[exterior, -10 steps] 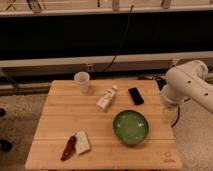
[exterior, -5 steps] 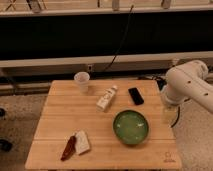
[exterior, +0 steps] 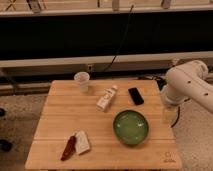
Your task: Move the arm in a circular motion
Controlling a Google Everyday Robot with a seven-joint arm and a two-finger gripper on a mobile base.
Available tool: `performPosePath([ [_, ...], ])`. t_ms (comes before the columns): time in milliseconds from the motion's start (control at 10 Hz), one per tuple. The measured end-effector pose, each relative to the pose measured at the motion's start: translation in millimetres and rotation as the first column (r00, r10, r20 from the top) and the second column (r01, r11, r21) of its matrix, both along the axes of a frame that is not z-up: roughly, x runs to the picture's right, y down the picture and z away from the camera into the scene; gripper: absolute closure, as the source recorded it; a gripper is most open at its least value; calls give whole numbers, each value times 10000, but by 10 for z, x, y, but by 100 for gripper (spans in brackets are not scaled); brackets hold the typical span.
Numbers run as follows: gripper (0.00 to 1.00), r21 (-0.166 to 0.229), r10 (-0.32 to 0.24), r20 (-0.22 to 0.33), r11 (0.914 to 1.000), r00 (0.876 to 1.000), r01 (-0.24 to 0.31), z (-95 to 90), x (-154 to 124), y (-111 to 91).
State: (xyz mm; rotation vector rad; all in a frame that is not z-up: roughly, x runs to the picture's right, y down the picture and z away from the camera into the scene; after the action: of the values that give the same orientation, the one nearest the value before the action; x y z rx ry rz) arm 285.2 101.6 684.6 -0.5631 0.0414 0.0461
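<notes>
Where the light wooden slatted table (exterior: 60,107) ends on its right side, the large glossy white robot arm (exterior: 187,87) of thick tubular segments reaches in from the right edge of the view. It bends downward at a rounded joint. Its gripper (exterior: 169,114), a pale blurred shape, hangs just beside the table's right edge, near a round green bowl (exterior: 130,126). Whether the gripper is open or closed cannot be told, and it appears to carry nothing.

On the table sit a white paper cup (exterior: 81,81) at the back, a white bottle lying on its side (exterior: 106,98), a black rectangular phone (exterior: 135,95), and, at the front left, a reddish-brown strip (exterior: 69,147) touching a small white packet (exterior: 82,142).

The arm looks rigid and heavy, so it likely moves from its own joints, with nothing to take hold of. A circling sweep should probably stay above the bowl and phone.
</notes>
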Motion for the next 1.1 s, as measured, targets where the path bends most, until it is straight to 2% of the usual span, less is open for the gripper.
performPosePath([
  [100, 20, -18, -122, -31, 9999, 9999, 122, 20, -13, -32],
  [400, 20, 9, -599, 57, 9982, 9982, 599, 217, -225, -314],
  [700, 20, 25, -959, 59, 9954, 9954, 959, 258, -287, -375],
  [1100, 20, 176, -1593, 303, 9872, 9868, 1588, 433, -778, -579],
])
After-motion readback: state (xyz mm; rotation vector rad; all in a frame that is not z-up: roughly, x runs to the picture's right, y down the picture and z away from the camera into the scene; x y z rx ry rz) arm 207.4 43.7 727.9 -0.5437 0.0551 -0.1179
